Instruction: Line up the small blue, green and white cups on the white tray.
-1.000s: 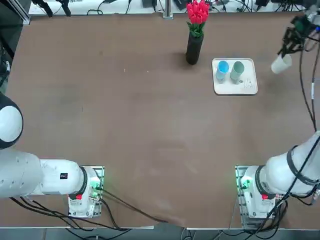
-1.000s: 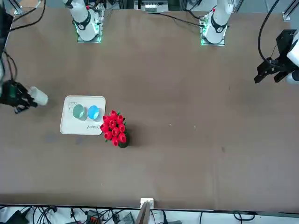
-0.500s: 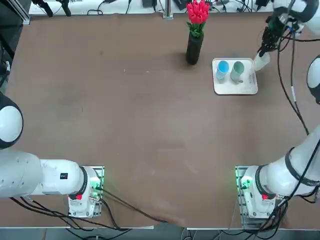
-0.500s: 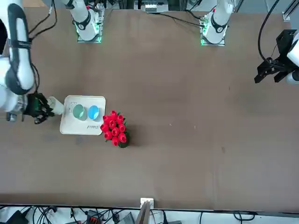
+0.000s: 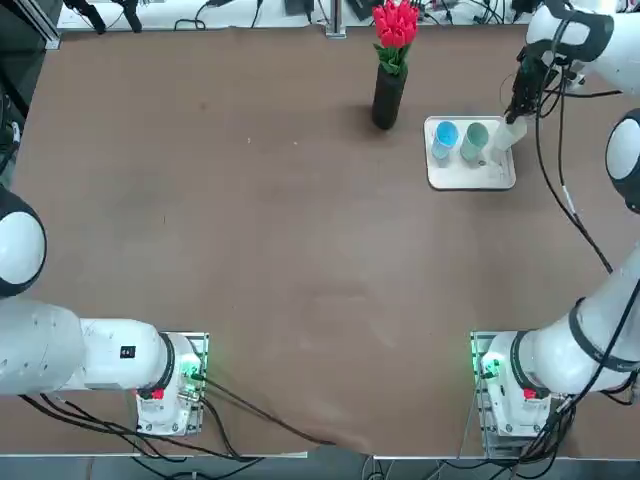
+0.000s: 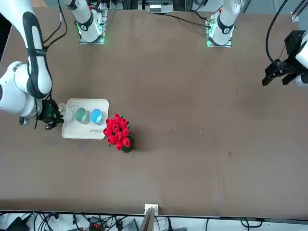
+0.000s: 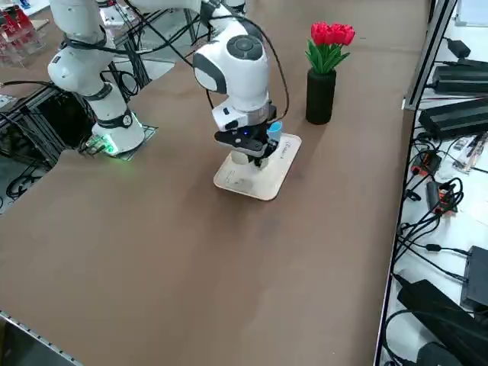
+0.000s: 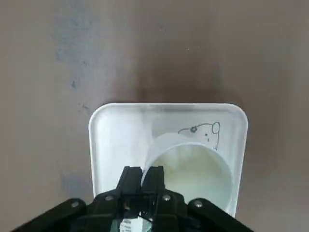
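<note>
The white cup, cream and tapered, hangs over the white tray, its rim pinched by the right claw. Blue cup and green cup stand there; a flower vase stands near on the desk.

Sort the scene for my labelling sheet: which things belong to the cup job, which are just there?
Job:
white tray
blue cup
green cup
white cup, held over the tray
right gripper, jaws shut on the white cup's rim

Just there:
vase of red flowers
</note>
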You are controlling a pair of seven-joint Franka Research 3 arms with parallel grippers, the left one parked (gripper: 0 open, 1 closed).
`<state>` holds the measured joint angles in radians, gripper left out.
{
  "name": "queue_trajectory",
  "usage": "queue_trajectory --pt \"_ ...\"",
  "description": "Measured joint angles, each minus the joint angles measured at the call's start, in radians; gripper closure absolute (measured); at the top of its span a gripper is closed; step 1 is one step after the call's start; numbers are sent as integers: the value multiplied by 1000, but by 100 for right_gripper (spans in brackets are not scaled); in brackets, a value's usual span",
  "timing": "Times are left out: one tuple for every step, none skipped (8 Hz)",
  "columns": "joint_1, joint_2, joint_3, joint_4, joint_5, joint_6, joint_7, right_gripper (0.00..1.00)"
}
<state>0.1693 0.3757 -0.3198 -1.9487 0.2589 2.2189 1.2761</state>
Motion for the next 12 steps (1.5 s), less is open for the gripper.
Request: queue_trajectory --pt "5 0 0 -23 0 36 1 98" --pt "8 0 0 -39 0 59 2 98" --pt "8 0 0 -47 0 70 2 98" --pt "9 2 0 -53 0 85 3 98" --pt "10 5 0 -59 0 101 4 98" --pt "11 9 0 -62 0 110 4 98" --pt "12 13 0 -65 0 114 4 98" --pt "12 20 0 -67 0 117 5 98" --pt "15 28 0 -67 0 120 5 98" --pt "18 34 0 -67 0 124 5 96" --pt "19 34 0 -67 0 124 5 95" --pt "20 34 0 -67 0 124 7 83"
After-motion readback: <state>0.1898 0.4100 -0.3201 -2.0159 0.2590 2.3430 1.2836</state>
